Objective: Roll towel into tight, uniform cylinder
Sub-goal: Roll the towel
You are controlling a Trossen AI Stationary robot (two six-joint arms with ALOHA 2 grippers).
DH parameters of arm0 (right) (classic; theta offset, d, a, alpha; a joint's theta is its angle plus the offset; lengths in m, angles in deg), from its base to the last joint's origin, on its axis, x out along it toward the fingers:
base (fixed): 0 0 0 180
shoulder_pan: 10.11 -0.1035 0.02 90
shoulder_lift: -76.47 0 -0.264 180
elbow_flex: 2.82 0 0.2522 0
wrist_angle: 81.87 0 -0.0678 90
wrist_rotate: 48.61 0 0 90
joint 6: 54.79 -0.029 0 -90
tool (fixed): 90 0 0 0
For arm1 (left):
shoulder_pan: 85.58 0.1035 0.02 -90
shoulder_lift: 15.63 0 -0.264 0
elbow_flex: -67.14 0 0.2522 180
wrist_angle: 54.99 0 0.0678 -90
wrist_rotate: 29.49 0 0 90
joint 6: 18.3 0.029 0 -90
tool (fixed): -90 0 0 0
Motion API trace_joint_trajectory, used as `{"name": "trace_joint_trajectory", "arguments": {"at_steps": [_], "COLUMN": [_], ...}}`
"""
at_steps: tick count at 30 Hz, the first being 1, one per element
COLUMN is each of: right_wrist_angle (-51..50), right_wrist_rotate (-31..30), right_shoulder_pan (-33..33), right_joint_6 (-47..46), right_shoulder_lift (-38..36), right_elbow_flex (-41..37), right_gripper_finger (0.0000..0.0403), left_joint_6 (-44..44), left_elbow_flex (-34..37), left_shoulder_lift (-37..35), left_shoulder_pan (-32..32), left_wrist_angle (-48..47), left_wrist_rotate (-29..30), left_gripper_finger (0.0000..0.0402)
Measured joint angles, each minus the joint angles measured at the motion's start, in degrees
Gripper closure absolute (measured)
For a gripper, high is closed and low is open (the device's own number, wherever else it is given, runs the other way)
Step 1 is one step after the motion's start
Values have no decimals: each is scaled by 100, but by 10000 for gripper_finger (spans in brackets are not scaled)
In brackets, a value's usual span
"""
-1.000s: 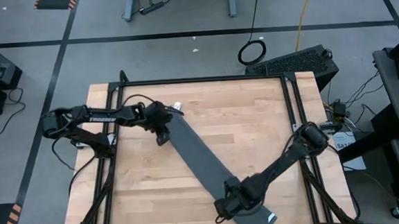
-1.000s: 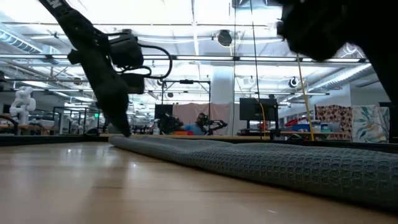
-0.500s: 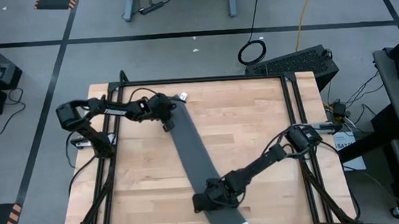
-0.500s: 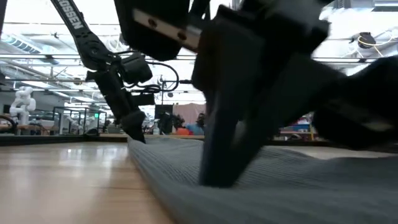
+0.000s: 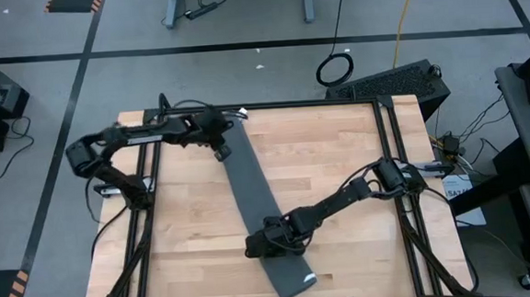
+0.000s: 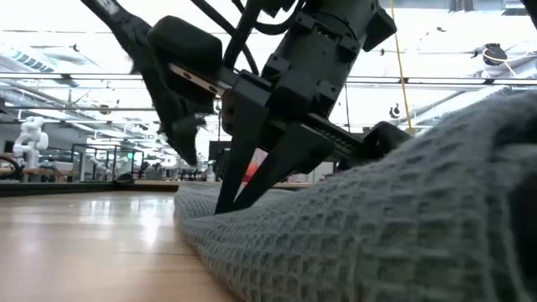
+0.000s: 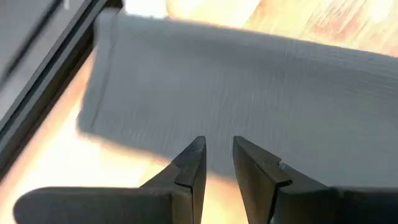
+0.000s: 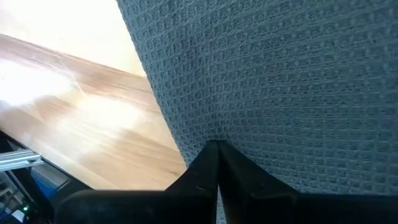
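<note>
High view: the towel (image 5: 255, 209) lies flat as a long narrow strip on the table (image 5: 340, 162), its long axis running from the far-left corner toward the near edge; the left gripper (image 5: 219, 151) sits at the far end, fingers narrowly parted at the cloth's edge, whether pinching it I cannot tell; the right gripper (image 5: 255, 249) presses shut fingers onto the strip close to the near end, so rolling would likely start there, along that axis.
</note>
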Motion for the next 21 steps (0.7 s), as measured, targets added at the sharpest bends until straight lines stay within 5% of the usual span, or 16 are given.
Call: {"name": "trace_joint_trajectory", "arguments": {"at_steps": [4,8,16,21], "right_wrist_angle": [-231,-696,-1463,-2293], "right_wrist_rotate": [-46,76,874,911], "right_shoulder_pan": [-1,106,820,1419], "right_joint_6": [182,676,3077,4605], "right_shoulder_lift": [-203,-668,-1578,-2165], "right_elbow_flex": [-24,-30,-17,-15], "right_gripper_finger": [403,403,403,403], "left_joint_6": [-1176,-2105,-3795,-4524], "left_elbow_flex": [-224,-86,-13,-22], "left_shoulder_lift": [-580,-875,-688,-331], "left_shoulder_pan": [363,1056,1624,1627], "left_wrist_angle": [-1148,-1198,-792,-322], "left_wrist_rotate": [-670,-1703,-1793,-1305], "left_gripper_finger": [315,299,210,163]}}
